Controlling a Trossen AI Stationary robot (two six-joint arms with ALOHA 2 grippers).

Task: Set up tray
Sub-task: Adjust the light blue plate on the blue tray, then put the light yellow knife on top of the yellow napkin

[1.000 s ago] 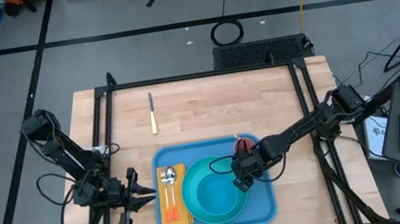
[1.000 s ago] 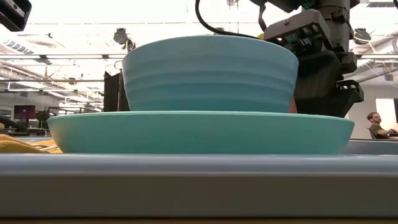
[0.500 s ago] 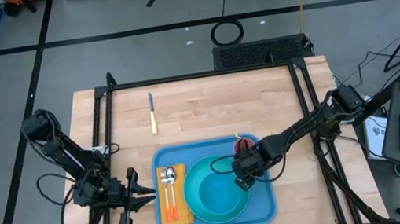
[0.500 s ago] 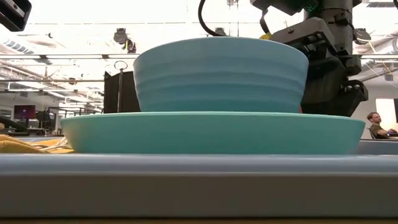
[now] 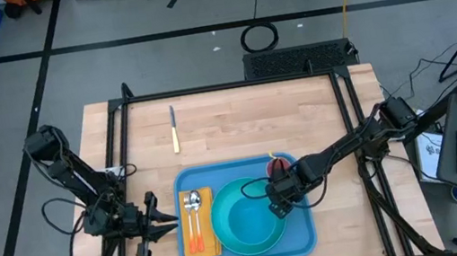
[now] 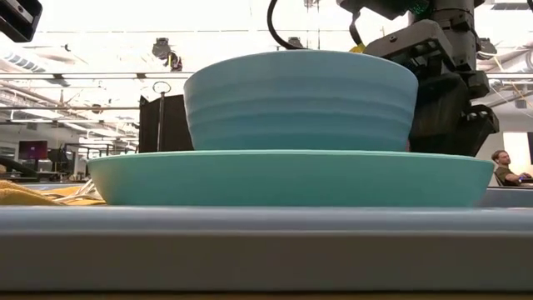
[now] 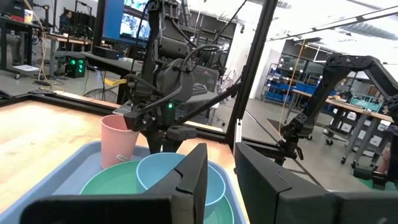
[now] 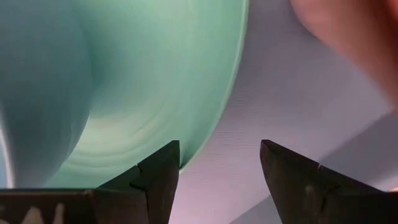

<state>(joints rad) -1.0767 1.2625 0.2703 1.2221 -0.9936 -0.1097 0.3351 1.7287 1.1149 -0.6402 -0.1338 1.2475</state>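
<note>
The light-blue tray point(image 5: 303, 230) lies at the table's near middle. On it a turquoise plate point(image 5: 231, 236) lies flat and carries a turquoise bowl point(image 6: 300, 100). A pink cup point(image 5: 278, 164) stands in the tray's far right corner. A yellow-orange napkin point(image 5: 198, 241) on the tray's left bears an orange-handled fork and spoon. My right gripper point(image 5: 276, 203) stands open, steeply tipped down, at the plate's right rim. My left gripper point(image 5: 169, 225) waits open and level, left of the tray. My right gripper straddles the plate's right rim point(image 8: 208, 134). One fingertip point(image 8: 161, 165) is just inside it on the plate's sloping inner wall, and the other is outside, over the tray floor. The fingers come from above, slanting down. The plate stays flat on the tray.
A knife point(image 5: 173, 129) with a pale handle lies on the bare wood at the far left. The black frame posts point(image 5: 123, 153) stand along the table's sides. A person sits in the room beyond the table point(image 6: 502, 167).
The plate with the bowl on it has slid a short way along the tray toward the table's right edge, staying flat. My right gripper has shifted the same way with it, still open.
</note>
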